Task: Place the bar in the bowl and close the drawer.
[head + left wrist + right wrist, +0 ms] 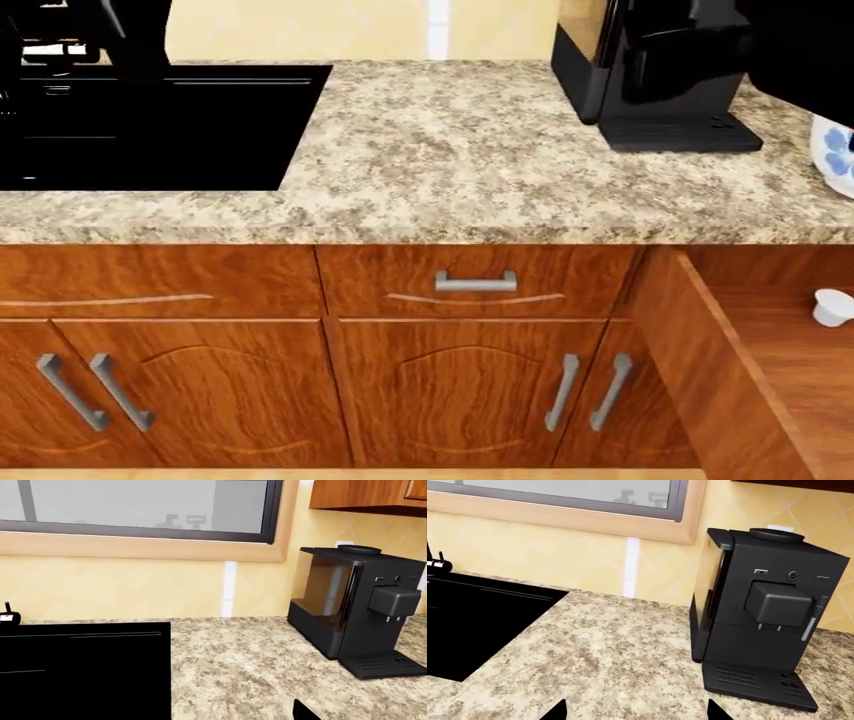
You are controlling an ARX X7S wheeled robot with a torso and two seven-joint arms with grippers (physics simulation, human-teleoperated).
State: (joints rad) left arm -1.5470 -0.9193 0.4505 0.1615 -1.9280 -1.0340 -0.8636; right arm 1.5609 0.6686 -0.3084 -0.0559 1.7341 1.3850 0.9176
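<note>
**Inspector:** Claws first. In the right wrist view two dark fingertips (557, 711) sit spread at the frame edge with bare countertop (620, 660) between them: jaws parted, holding nothing. In the left wrist view only one dark sliver shows at the edge, so I cannot tell how the left claw stands.

**Clerk:** Any lettering?

**Inspector:** None legible. The coffee machine (760, 615) bears small marks too fine to read.

**Clerk:** Counts?

**Inspector:** One coffee machine, one black sink (147, 125), one short bar handle (475, 283), four long door handles.

**Clerk:** Task items?

**Inspector:** The bowl (835, 155) shows as a blue-patterned white edge at the head view's right, right of the machine. The drawer (721, 360) stands pulled out below it, with a small white object (833, 306) inside. The bar is not seen.
</note>
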